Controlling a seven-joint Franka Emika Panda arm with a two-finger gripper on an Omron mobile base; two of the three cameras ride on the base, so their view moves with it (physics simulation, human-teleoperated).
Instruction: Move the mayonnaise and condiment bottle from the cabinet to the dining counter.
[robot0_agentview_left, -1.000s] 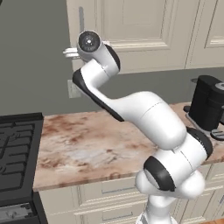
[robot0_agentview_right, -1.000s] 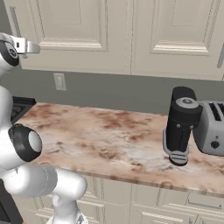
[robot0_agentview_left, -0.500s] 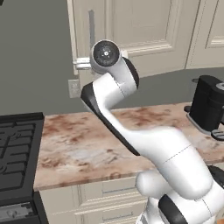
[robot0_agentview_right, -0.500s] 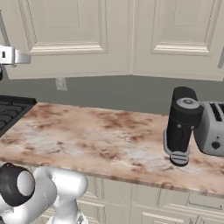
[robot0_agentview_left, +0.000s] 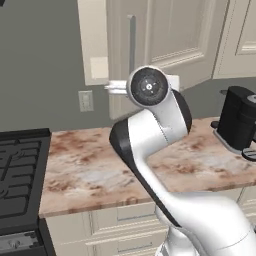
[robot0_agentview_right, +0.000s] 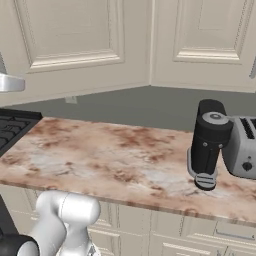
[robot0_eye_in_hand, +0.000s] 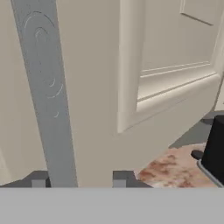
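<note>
Gripper (robot0_eye_in_hand: 78, 179) at the cabinet (robot0_agentview_left: 165, 35) bar handle (robot0_eye_in_hand: 46, 96), jaws spread either side, unclenched; best centred before clamping, then pulled along the door's arc; mayonnaise and condiment bottle presumably behind the door.

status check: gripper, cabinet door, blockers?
Gripper open, fingertips straddling the bar handle. Cabinet door partly ajar, contents unseen. Coffee machine on counter to the right, clear of the arm.

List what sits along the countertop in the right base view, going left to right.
Stove → bare stretch of marbled counter → black coffee machine → silver toaster.
</note>
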